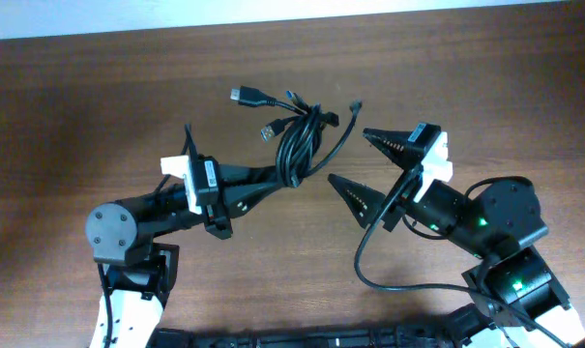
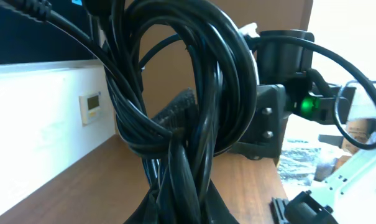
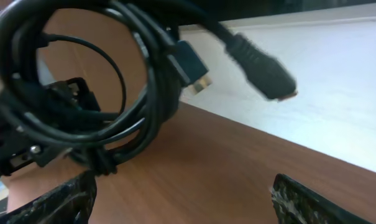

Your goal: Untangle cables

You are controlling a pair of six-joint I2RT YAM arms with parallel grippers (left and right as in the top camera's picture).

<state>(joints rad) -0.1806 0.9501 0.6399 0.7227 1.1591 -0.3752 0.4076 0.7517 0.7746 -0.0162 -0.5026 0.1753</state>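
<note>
The cables (image 1: 297, 135) are a bundle of thin black cords with plug ends fanning out toward the table's far side. My left gripper (image 1: 290, 177) is shut on the near end of the bundle. In the left wrist view the cords (image 2: 181, 106) rise as a knotted loop straight out of the jaws (image 2: 186, 208). My right gripper (image 1: 360, 159) is open, its two fingers spread just right of the bundle. In the right wrist view the looped cords (image 3: 82, 93) hang at upper left with two plugs (image 3: 262, 65) sticking out, and the open fingers (image 3: 184, 199) hold nothing.
The brown wooden table (image 1: 99, 97) ends at a white wall along the far edge. A black wire (image 1: 389, 261) of the right arm curves over the table near its base. Both arm bases stand at the near edge.
</note>
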